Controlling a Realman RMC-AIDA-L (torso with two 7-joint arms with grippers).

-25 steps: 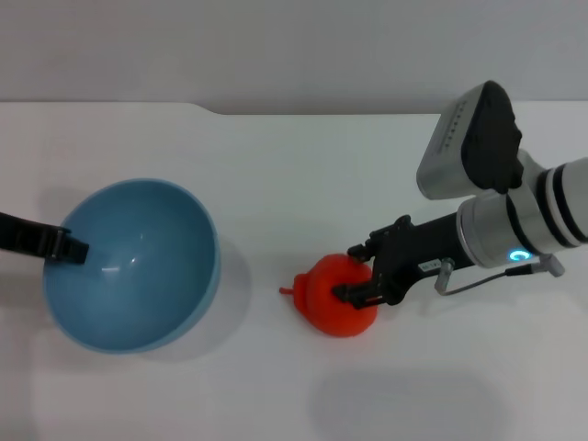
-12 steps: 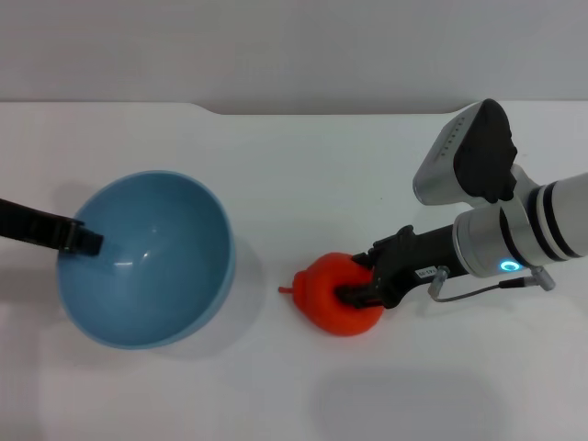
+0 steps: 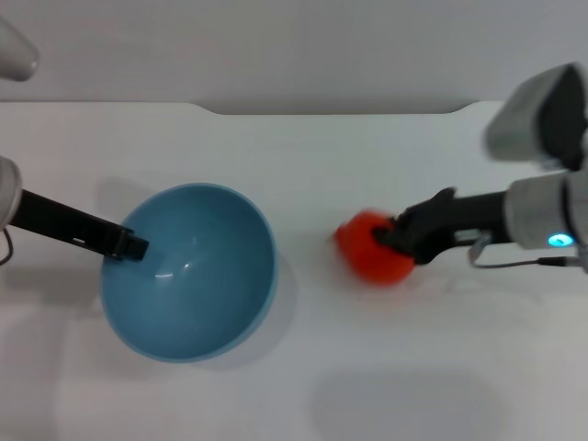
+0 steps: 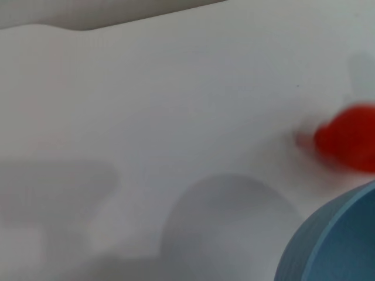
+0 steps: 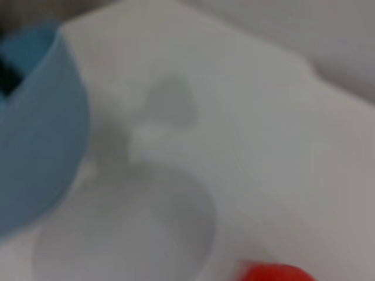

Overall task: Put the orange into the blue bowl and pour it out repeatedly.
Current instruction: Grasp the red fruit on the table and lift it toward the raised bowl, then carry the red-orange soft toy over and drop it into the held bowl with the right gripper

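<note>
Above the smooth white counter (image 3: pixel 303 175), the round, glossy light-blue bowl (image 3: pixel 188 272) is tipped, with its mouth facing up and toward the robot's left. The left hand (image 3: pixel 129 246), slim and black, clamps the bowl's rim at nine o'clock. The roundish, bright red-orange fruit (image 3: pixel 372 248) sits at three o'clock from the bowl, well apart, pinched by the black right hand (image 3: pixel 397 235), which grips its three o'clock side.
</note>
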